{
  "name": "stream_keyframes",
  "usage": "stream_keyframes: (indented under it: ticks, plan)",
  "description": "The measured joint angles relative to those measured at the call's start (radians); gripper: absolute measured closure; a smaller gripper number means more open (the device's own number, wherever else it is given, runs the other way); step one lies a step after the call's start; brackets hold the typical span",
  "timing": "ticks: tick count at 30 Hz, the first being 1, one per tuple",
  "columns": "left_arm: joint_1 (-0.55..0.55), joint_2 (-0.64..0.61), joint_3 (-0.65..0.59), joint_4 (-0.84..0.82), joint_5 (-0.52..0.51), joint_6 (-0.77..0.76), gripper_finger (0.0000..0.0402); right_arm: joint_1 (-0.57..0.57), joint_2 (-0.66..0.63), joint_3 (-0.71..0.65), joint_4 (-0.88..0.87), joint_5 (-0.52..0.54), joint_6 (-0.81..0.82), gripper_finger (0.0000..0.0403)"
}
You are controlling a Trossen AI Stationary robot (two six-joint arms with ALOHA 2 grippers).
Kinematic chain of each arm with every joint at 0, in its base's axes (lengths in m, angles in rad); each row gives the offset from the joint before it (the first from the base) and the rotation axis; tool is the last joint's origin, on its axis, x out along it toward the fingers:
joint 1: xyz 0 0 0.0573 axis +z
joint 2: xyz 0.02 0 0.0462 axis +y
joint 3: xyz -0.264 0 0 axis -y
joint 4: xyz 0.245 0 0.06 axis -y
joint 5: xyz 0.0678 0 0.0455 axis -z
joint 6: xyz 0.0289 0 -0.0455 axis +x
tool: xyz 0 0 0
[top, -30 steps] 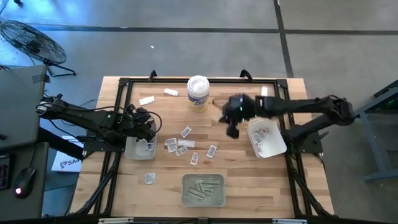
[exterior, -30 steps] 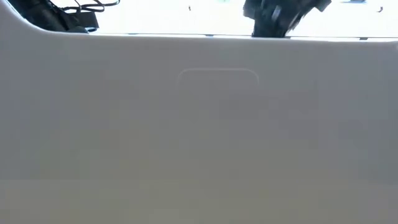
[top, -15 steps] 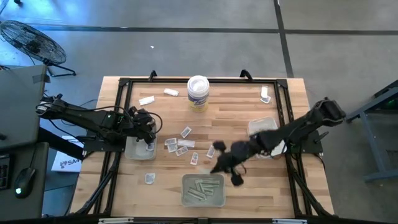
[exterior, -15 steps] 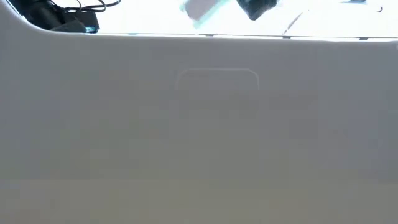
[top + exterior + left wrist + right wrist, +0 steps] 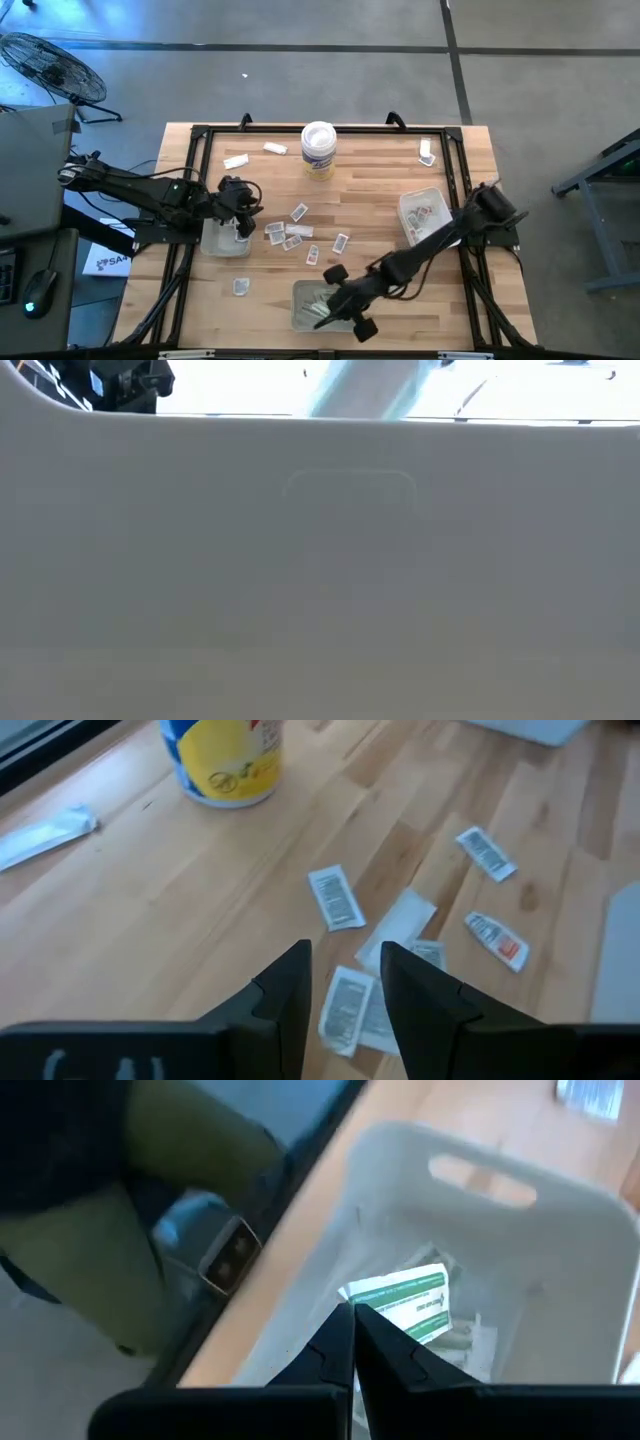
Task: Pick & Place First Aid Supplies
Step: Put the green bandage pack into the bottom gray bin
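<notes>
Packets first: the first aid supplies are small flat white sachets (image 5: 292, 238), light, limp and slick. They lie flush to the wooden table (image 5: 380, 165), so I judge each is best taken by a thin edge or short end, with a gentle pinch, since some may hold liquid.

Reading the overhead view as a clock face, with twelve at the table's far edge, the loose cluster lies near the centre. Stray packets rest toward eleven (image 5: 236, 161), toward one (image 5: 427, 150) and toward seven (image 5: 240, 287). Their long axes point every way, so no single wrist angle suits them all.

At six o'clock, the right gripper (image 5: 352, 1312) hangs over the translucent grey rectangular front tray (image 5: 300, 322). Its fingers are clenched together and appear to pinch the end of a white packet with green print (image 5: 410, 1302). That packet's long axis slants off sideways from the fingertips, across what I judge to be roughly the two-to-eight line of the reaching arm. Narrow pale strip wrappers (image 5: 462, 1342) already lie below it in the tray.

At nine o'clock, the left gripper (image 5: 345, 952) hovers between the grey left tray (image 5: 213, 245) and the cluster. Its fingers are parted and hold nothing. A white cylindrical tub with a yellow label (image 5: 318, 148) stands at twelve.
</notes>
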Motion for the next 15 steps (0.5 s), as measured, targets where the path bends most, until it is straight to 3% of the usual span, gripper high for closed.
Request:
stream_keyframes:
  ticks: [8,15]
  plan:
    - [0.000,0.000,0.000,0.019,0.012,0.001,0.0282,-0.003,0.120,0.131,-0.151,0.009,0.086,0.0394]
    - [0.000,0.000,0.000,0.056,0.044,0.026,0.0282,-0.015,0.106,0.152,-0.204,0.005,0.129,0.0334]
